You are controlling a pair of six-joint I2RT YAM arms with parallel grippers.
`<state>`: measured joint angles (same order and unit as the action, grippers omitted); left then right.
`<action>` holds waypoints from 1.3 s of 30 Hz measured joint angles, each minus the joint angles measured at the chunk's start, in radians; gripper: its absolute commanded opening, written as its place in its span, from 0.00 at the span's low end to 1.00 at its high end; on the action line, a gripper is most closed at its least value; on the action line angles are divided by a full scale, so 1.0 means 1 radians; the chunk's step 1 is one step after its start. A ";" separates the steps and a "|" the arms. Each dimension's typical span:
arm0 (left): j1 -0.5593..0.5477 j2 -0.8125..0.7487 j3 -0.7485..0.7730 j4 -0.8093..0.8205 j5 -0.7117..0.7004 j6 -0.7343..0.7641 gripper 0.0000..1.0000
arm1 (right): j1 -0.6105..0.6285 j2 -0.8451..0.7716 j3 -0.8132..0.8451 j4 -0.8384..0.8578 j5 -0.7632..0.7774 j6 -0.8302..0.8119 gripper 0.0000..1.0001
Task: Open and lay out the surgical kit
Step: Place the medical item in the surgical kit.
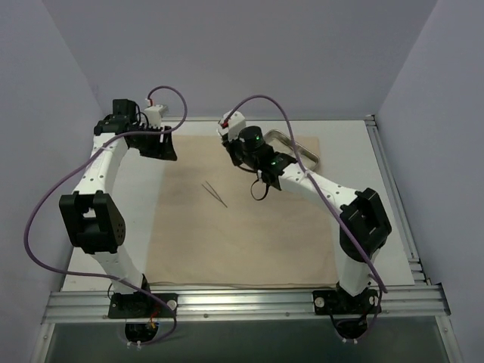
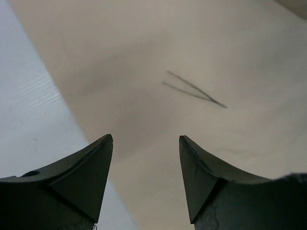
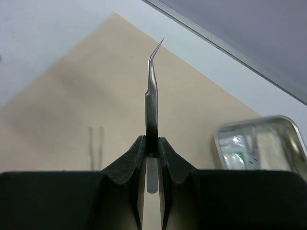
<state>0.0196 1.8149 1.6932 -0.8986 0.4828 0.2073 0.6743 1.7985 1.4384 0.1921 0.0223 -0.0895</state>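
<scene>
Right wrist view: the right fingers [image 3: 140, 149] are clamped on a pair of curved-tip tweezers [image 3: 151, 91]. Its long axis runs straight out from the fingers, with the bent point at the far end, lifted off the cloth wrap [image 3: 72, 100]. The steel tray [image 3: 254, 120] sits on the wrap to one side of the fingers, with clear packets [image 3: 235, 155] in it. A pair of straight tweezers [image 3: 96, 143] lies flat on the wrap on the other side.

Left wrist view: the left fingers [image 2: 91, 163] are spread apart and empty. They hover over the wrap's edge, where beige meets the white tabletop [image 2: 29, 105]. The straight tweezers lie further in on the wrap, their legs closing to a tip.

Top view: the wrap is spread flat. The straight tweezers lie slanted near its middle and the tray is at its far right corner. The right arm [image 1: 325, 185] reaches over the far part of the wrap beside the tray, while the left arm [image 1: 102, 170] is moving at the wrap's far left corner.

Passing the held pair to the left fingers looks like the next step. There is bare wrap between the tray and the straight pair (ample, by the look of it). The long axis would need bringing level with the wrap before the pair is laid down.

Pale walls [image 1: 227, 53] close in three sides of the tabletop, and an aluminium rail [image 1: 242, 302] runs along its near edge.
</scene>
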 measured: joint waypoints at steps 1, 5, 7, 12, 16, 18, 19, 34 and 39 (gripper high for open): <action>-0.022 -0.014 0.012 0.006 0.018 -0.023 0.68 | 0.040 -0.003 -0.011 0.038 0.003 0.014 0.00; -0.114 -0.071 0.032 0.068 0.103 -0.127 0.70 | 0.106 -0.003 -0.043 0.131 0.023 0.092 0.00; -0.138 -0.090 0.032 0.099 0.145 -0.180 0.70 | 0.106 -0.003 -0.054 0.159 0.037 0.127 0.00; -0.142 -0.102 0.013 0.172 0.187 -0.271 0.70 | 0.118 -0.003 -0.058 0.209 0.063 0.194 0.00; -0.160 -0.102 -0.015 0.203 0.189 -0.307 0.70 | 0.147 -0.002 -0.058 0.217 0.070 0.217 0.00; -0.178 -0.102 -0.016 0.216 0.188 -0.319 0.71 | 0.159 -0.001 -0.058 0.216 0.070 0.223 0.00; -0.187 -0.102 -0.016 0.224 0.188 -0.325 0.71 | 0.162 0.000 -0.058 0.216 0.070 0.225 0.00; -0.217 -0.101 -0.017 0.283 0.173 -0.361 0.38 | 0.177 0.000 -0.058 0.222 0.068 0.243 0.00; -0.217 -0.098 -0.017 0.291 0.166 -0.360 0.31 | 0.177 0.000 -0.058 0.230 0.066 0.246 0.00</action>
<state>-0.1974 1.7168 1.6760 -0.6071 0.6491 -0.1528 0.8509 1.7981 1.3804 0.4221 0.0887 0.1562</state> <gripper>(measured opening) 0.346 0.087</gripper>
